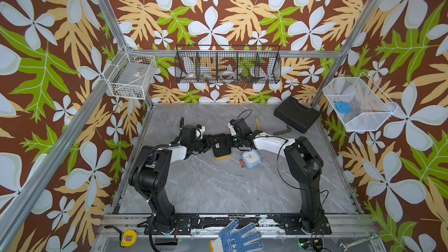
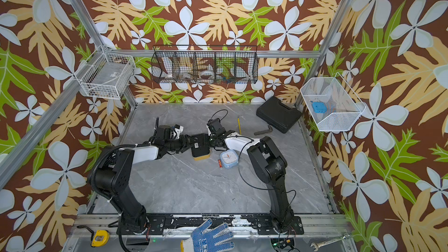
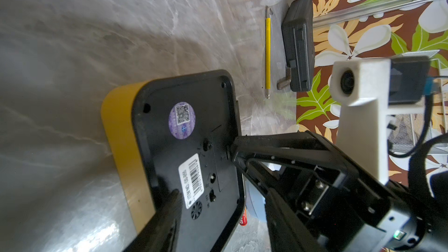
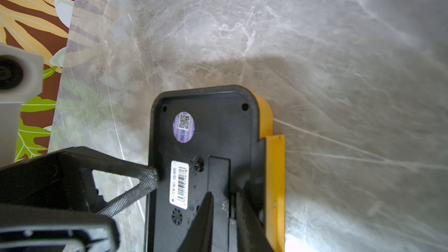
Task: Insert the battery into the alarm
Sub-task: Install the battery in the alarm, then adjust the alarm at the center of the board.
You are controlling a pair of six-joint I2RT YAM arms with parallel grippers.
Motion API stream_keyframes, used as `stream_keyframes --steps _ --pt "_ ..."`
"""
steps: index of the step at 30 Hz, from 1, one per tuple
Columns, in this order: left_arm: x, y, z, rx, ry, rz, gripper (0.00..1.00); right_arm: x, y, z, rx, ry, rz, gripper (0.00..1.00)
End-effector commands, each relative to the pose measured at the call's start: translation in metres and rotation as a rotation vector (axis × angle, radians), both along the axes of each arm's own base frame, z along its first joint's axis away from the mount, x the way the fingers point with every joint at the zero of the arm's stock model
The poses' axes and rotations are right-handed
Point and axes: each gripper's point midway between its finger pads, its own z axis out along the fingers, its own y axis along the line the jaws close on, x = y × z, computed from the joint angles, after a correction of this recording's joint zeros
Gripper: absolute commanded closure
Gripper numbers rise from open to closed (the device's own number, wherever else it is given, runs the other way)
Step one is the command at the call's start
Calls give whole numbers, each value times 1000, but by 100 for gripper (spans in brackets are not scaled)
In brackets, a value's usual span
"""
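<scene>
On the front rail lie a dotted blue knit glove (image 1: 236,237), a yellow tape measure (image 1: 128,238) and a steel wrench (image 1: 355,242). Past them the black left arm (image 1: 155,166) and right arm (image 1: 303,163) rise from their bases, fold at the elbow and reach inward, low over the grey marbled tabletop (image 1: 206,190). A red battery (image 1: 241,163) lies flat there, just beside a rounded pale-blue clock (image 1: 251,159). Beyond it sits the alarm (image 1: 221,146), yellow-bodied, its matte black back turned up. The left fingers (image 4: 145,180), with textured pads, hover open over it. The right fingers (image 4: 201,221) stand slightly parted, tips on the rectangular battery cover (image 4: 219,175). Farther back lie a moulded black case (image 1: 297,115) and a hex key (image 1: 282,130), under a black wire basket (image 1: 228,65).
</scene>
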Motion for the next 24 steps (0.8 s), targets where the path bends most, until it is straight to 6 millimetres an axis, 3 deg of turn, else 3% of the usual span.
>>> stream_keyframes --steps 1,5,13,20,24 --pt "1 1 3 2 -10 7 42 3 -4 6 -29 -30 -7 75" --pt "1 2 4 3 -14 7 42 4 -4 10 -51 -51 -4 69" --pt "1 3 10 4 -30 11 42 9 -1 37 -103 -154 20 57" --pt "7 2 23 20 -64 2 42 5 -10 8 -217 -90 74 50" --pt "9 2 27 27 -78 -4 42 6 -11 2 -237 -89 85 45"
